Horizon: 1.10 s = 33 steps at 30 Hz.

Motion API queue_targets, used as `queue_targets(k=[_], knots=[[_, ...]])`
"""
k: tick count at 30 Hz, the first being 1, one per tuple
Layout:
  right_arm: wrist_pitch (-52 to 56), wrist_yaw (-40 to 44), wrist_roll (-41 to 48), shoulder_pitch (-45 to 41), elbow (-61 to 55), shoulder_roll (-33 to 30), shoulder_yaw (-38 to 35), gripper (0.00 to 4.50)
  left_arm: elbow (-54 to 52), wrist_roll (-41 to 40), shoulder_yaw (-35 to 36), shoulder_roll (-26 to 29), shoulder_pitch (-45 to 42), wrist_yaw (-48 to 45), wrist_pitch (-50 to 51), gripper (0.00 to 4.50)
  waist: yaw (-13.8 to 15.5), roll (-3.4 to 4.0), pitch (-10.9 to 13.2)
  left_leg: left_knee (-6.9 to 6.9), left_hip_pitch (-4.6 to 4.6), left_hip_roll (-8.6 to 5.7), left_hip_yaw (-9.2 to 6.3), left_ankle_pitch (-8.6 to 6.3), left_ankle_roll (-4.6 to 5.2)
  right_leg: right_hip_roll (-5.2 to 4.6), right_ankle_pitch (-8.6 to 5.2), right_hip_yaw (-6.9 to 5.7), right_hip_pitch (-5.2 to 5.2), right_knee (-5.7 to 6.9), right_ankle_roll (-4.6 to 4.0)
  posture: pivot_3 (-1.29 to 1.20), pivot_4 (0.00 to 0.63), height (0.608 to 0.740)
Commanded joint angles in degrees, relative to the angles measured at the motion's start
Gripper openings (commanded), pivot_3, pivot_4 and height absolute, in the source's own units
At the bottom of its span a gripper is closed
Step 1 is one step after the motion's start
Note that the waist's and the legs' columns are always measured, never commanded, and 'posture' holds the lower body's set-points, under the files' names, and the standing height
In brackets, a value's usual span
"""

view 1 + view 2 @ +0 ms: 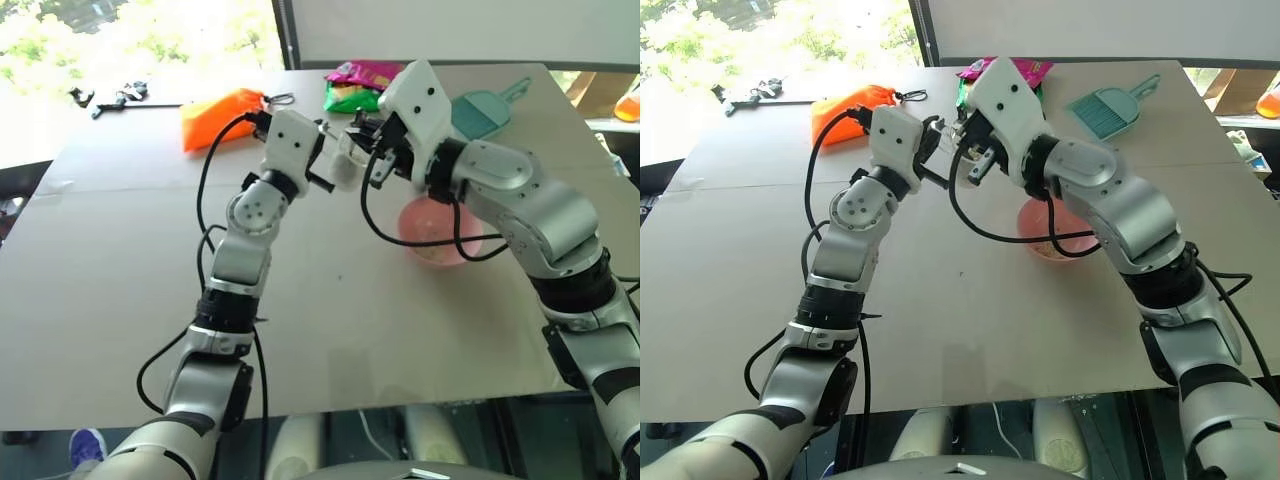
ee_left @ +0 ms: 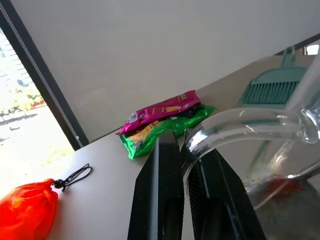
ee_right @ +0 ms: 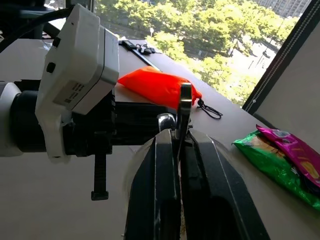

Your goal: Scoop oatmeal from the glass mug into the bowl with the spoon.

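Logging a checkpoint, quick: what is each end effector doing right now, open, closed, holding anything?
Left end effector: closed on the handle of the small clear glass mug.
Right end effector: closed on the slim silver metal spoon.

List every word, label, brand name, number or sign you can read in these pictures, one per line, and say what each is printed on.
No text can be read.
Pink snack packet: printing on it, too blurred to read.
Green snack packet: printing on it, too blurred to read.
Grey label on the left wrist housing: small dark marks, too small to read.
Orange bag, teal dustpan, pink bowl and glass mug: no lettering seen.
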Motion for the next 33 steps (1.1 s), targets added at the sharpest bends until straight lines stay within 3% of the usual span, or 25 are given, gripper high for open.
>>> queue_targets(k=[1,11,15,33], knots=[[3.4,1.08,2.39,0.08,-0.99,2.51,-3.97,0.0,-1.87,-0.14,0.49,-0.3,-2.39,0.2,-2.61,0.04,0.01,0.0,0.0,0.01,0.0,0.0,0.0,0.0,0.0,0.0,0.0,0.0,0.0,0.01,0.0,0.0,0.15,0.74],[22.69,-7.06,15.04,-5.99,5.53,12.27,-24.91,0.0,2.4,-0.25,0.82,-0.35,-4.11,0.01,-4.79,0.04,0.02,0.0,0.0,0.03,-0.01,-0.04,-0.03,0.0,0.0,-0.02,0.0,-0.01,0.01,0.06,0.0,0.0,0.15,0.74],[26.44,-10.26,16.94,-8.52,8.16,13.48,-30.98,0.0,5.44,0.04,0.39,-0.76,-5.02,0.0,-6.28,0.04,0.01,0.0,0.0,0.02,-0.01,-0.04,-0.02,0.0,0.0,-0.03,0.0,-0.01,0.0,0.06,0.0,0.0,0.15,0.74],[32.57,-18.56,22.41,-13.87,14.56,13.82,-43.41,0.0,9.53,0.18,0.55,-2.61,-5.73,0.47,-6.93,0.04,-0.12,0.0,0.0,0.01,-0.01,-0.05,0.01,0.0,0.0,-0.04,0.0,0.02,-0.01,0.1,0.0,0.0,0.15,0.74]])
